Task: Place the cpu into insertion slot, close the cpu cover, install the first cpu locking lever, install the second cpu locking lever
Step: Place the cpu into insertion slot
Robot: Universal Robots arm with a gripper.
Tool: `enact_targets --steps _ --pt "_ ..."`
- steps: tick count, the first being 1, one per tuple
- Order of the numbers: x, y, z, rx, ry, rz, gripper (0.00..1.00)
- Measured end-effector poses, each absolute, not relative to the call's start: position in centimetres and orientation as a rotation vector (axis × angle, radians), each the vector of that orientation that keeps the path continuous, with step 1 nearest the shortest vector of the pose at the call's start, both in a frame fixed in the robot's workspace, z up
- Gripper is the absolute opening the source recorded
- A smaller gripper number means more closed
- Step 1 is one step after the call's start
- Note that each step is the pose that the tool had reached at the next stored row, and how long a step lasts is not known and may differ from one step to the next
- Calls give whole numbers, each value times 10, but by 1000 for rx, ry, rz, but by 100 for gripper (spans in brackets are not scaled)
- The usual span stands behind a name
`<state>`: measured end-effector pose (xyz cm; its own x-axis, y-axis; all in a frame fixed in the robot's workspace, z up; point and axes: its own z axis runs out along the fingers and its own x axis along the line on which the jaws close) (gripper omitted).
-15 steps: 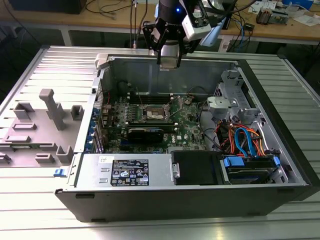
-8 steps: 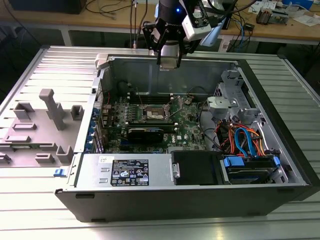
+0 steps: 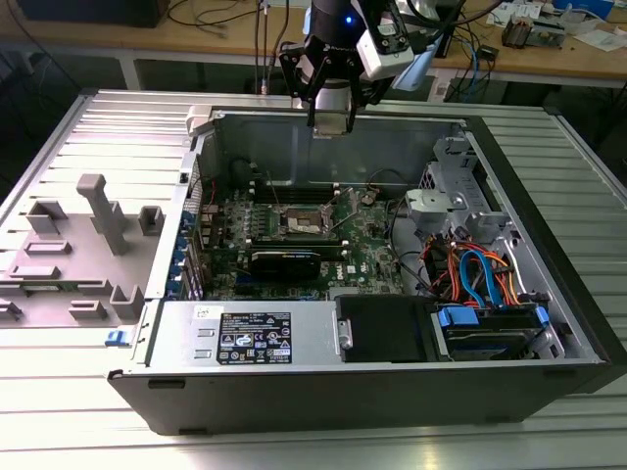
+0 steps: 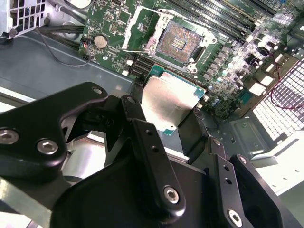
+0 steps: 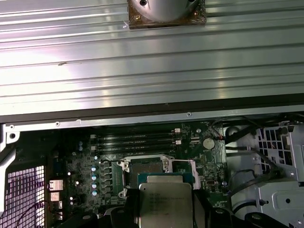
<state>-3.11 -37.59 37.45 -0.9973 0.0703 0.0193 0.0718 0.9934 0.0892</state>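
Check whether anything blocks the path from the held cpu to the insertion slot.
Nothing visible does. The claw grips the cpu above the board; the insertion slot lies bare, contacts exposed, with the cpu cover standing open beside it.

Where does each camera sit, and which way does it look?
Exterior view: off the arm, looking down into the open computer case; the gripper hangs near its far wall.
First wrist view: on the arm, facing down at the motherboard and ribbed table; the held cpu shows.
Second wrist view: on the arm, looking along the black fingers.
Both wrist views share the cpu and the open insertion slot.
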Motion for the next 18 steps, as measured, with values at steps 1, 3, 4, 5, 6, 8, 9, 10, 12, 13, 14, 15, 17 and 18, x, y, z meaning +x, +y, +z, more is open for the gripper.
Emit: enact_targets --steps 1,3,4,5,6,8,9,10,12,13,14,15,17,18 --pt "-31 -376 375 -117 -3120 -141 55" --pt "-31 -376 375 -129 -3120 -141 55" --pt "-31 -376 375 -135 -3120 -141 55" --pt "-31 -376 375 -144 -3120 -141 55" --pt "-31 -376 375 -150 -3120 -141 55" --pt "-31 -376 375 -158 -3120 -141 55" --pt "-31 -376 375 -164 -3119 -141 55" --pt "-31 -376 375 -168 -3119 -141 55" --pt "-31 -376 374 -179 -3119 -141 55" --pt "-31 -376 374 -182 -3119 -141 55" --pt "-31 -376 374 -189 -3119 -141 55" --pt "-31 -376 374 -192 -3119 -141 55" --pt "-31 -376 374 -198 -3118 -141 55" --pt "-31 -376 374 -200 -3118 -141 55"
